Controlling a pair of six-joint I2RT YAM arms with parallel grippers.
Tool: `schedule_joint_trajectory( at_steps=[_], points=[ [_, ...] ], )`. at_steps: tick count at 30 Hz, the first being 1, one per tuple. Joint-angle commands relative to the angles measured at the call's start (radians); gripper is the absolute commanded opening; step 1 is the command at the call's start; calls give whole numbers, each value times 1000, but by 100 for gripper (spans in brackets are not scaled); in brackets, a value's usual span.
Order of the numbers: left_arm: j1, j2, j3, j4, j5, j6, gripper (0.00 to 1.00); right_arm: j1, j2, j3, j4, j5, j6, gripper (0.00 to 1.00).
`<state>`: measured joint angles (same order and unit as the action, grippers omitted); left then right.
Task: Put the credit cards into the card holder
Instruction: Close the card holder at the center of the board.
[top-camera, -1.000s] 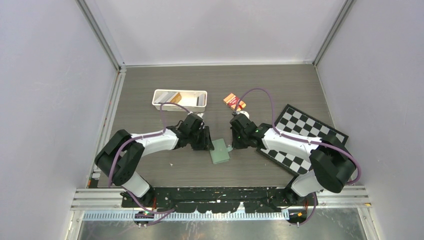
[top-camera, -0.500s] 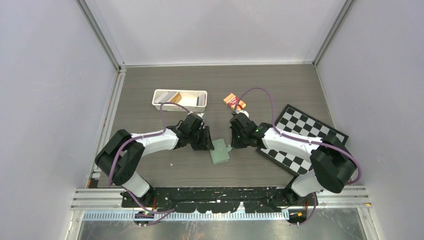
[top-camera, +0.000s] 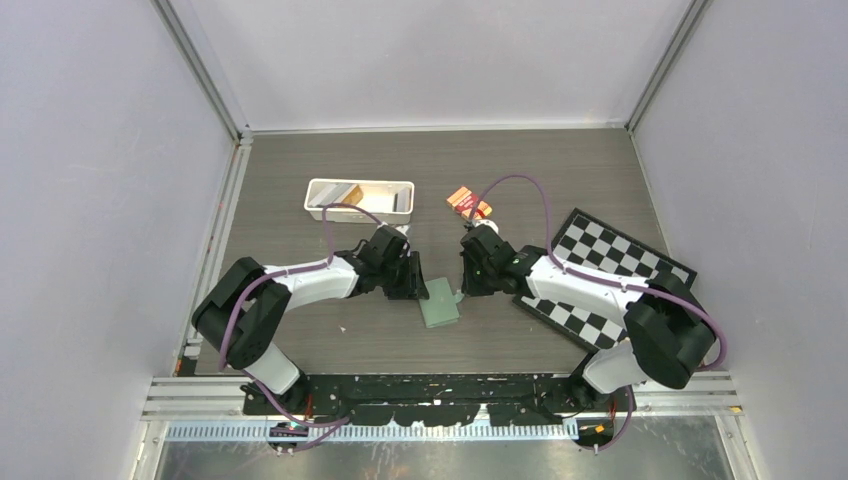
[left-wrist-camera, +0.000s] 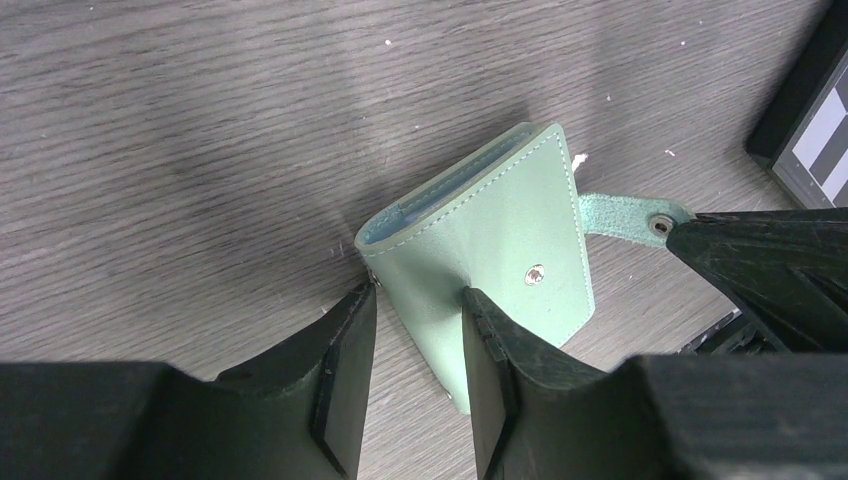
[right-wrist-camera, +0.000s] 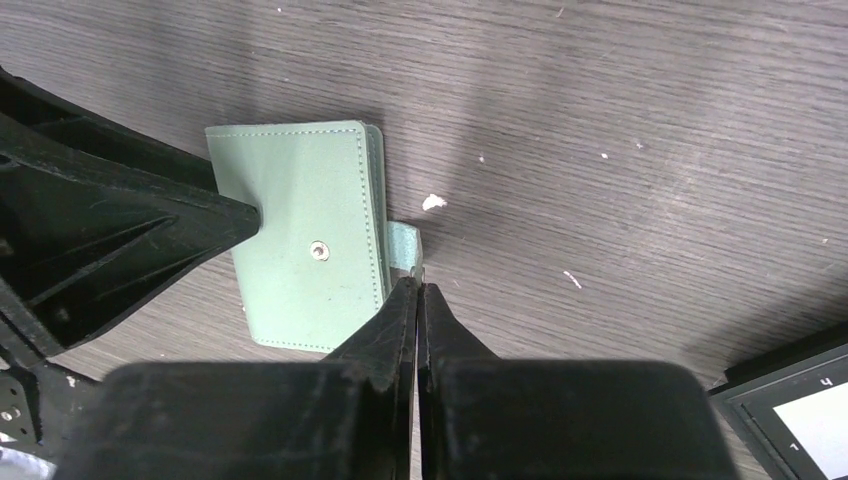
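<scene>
The card holder (left-wrist-camera: 500, 235) lies folded on the table (left-wrist-camera: 150, 120) between the two arms, with its clasp undone. It looks light and soft, like thin leather, so I think it will bend and slide rather than resist. A firm hold on its thick folded edge seems best. The thin clasp tab (left-wrist-camera: 615, 212) is the place to pull the flap open.

The left gripper (left-wrist-camera: 418, 300) is partly closed and has its fingers either side of the near edge of the holder. The cover dents a little at one finger. The right gripper (right-wrist-camera: 418, 285) has its jaws pressed together on the end of the tab, as far as I can see.

The credit cards (top-camera: 350, 194) are well apart from all this, in the white tray (top-camera: 312, 200) at the far side.
</scene>
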<state>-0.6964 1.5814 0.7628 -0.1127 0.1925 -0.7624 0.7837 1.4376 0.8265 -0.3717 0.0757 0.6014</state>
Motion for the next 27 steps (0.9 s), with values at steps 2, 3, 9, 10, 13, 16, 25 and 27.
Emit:
schedule_joint_trajectory(
  at_steps=[2,3,9,10,13,16,25,27],
  points=[
    [-3,31,-2,-47,-38,28,39,3,-48,12,50,-15,15,1],
    [-4,32,-2,-47,-40,28,39,3,-48,5,61,-23,17,1],
    [-8,40,2,-61,-55,35,39,-6,-48,-50,190,-147,30,1],
    [-9,42,3,-66,-59,38,39,-8,-50,-63,220,-171,34,1],
    [-12,44,9,-80,-71,43,39,-8,-45,-86,280,-227,38,1],
    [-15,46,9,-87,-79,43,39,-9,-25,-88,300,-253,37,0],
    [-15,51,13,-91,-79,44,35,-9,35,-69,292,-264,20,1],
    [-16,52,13,-90,-79,44,34,-10,49,-67,287,-263,17,1]
  ],
)
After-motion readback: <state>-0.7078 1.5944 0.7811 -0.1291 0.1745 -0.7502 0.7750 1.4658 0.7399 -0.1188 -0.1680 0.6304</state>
